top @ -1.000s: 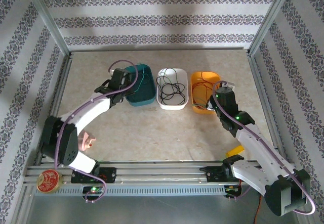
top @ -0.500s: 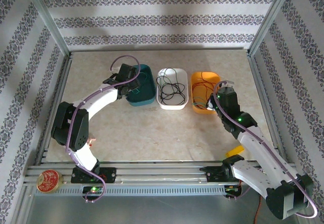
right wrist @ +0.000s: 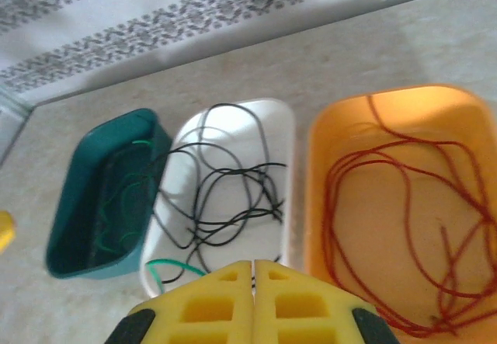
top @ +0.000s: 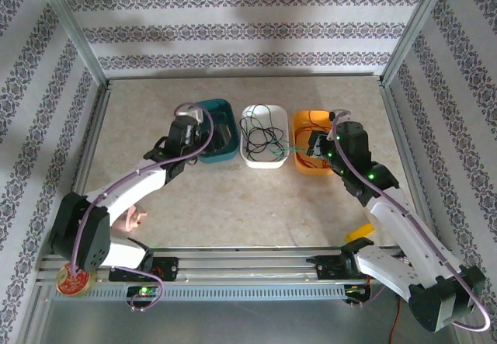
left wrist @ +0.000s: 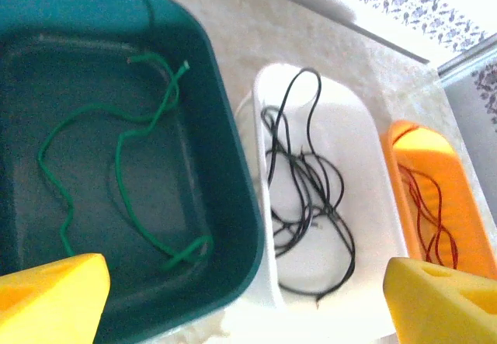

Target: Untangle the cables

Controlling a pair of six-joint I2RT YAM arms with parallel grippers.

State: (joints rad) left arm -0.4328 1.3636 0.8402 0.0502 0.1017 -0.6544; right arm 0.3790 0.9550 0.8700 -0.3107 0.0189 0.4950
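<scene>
Left hand [left wrist: 248, 301] has just sprung apart; its green cable [left wrist: 124, 165] lies loose in the teal tray [left wrist: 225, 126], so that one looks sorted. Right hand [right wrist: 254, 282], closed tight, seems to pinch another green strand [right wrist: 167, 266] at the white tray [right wrist: 291, 173] rim.

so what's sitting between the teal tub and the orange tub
The white tub, holding a loose heap of black cables, sits between the teal tub and the orange tub; the top view shows it plainly.
</scene>
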